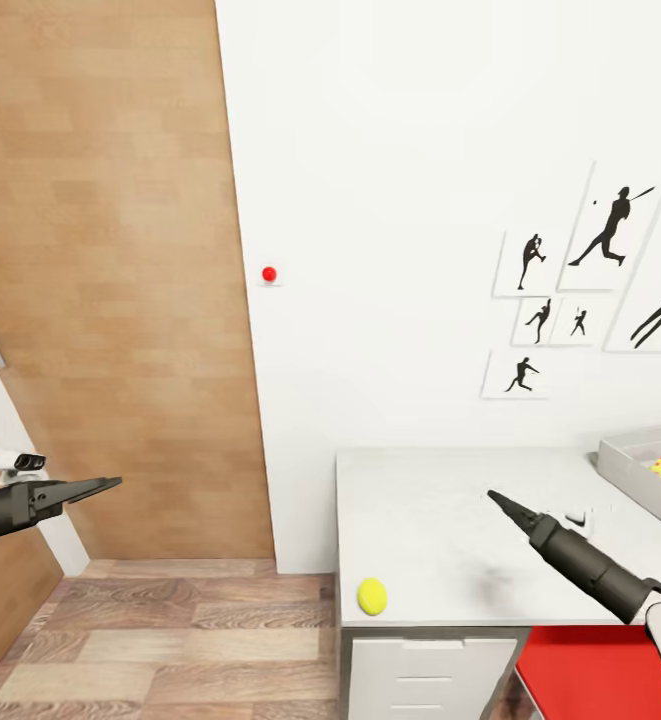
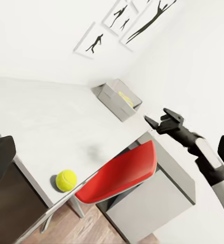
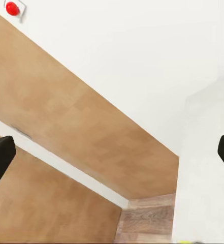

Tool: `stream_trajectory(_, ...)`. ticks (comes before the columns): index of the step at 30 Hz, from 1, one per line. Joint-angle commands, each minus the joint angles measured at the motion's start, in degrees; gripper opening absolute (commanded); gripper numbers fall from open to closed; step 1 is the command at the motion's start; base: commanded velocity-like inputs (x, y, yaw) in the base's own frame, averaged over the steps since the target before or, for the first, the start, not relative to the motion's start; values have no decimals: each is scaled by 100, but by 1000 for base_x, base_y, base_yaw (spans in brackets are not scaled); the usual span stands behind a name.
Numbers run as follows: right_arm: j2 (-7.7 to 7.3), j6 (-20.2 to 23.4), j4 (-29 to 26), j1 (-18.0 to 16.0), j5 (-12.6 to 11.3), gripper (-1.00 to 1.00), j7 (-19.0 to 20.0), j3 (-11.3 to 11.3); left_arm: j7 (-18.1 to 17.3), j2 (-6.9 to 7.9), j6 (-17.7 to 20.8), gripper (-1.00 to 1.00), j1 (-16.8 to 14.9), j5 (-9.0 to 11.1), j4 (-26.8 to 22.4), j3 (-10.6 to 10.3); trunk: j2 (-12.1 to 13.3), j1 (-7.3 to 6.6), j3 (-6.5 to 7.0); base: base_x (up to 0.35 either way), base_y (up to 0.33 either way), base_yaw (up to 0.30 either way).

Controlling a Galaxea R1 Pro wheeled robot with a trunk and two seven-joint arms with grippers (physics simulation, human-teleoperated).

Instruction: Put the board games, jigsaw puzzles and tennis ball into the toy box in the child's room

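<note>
The tennis ball (image 1: pixel 372 596) sits at the counter (image 1: pixel 440 520) edge; the right gripper (image 1: pixel 497 499), empty and wide open, hovers above; left gripper (image 1: pixel 105 485) likewise idle.

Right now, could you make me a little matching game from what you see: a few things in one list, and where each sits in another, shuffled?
Things:
1. tennis ball
2. toy box
3. red chair
4. red button

Places:
A. on the white wall, beside the wooden panel
B. tucked under the table's front edge
C. near the table's front left corner
D. on the table's far right part, with colourful pieces inside

Pairs: 1-C, 2-D, 3-B, 4-A
</note>
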Motion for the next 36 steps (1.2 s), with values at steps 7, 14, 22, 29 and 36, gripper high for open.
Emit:
stream_trajectory(7, 8, 237, -17, -143, 131, 100, -1506, 858, -23, -6, 55, 100, -4, -1, 1, -16, -12, 4, -12, 0, 40, 0)
stream_trajectory(14, 236, 388, -19, -431, 140, 100, -2992, 1479, -23, -7, 52, 100, -4, -5, 1, -22, -12, 4, -12, 0, 4, 0)
stream_trajectory(22, 744, 431, -9, -591, 178, 100, -4424, 1818, -23, -7, 52, 100, -4, -14, 1, -30, -12, 4, -12, 0, 1, 0)
stream_trajectory(29, 844, 437, 2, -681, 172, 100, -5018, 1987, -23, -7, 52, 100, -4, -20, 1, -25, -12, 4, -12, 0, 152, 0)
stream_trajectory(36, 855, 431, 5, -695, 171, 100, -5083, 2040, -23, -7, 52, 100, -4, -20, 3, -25, -12, 4, -12, 37, 208, 0)
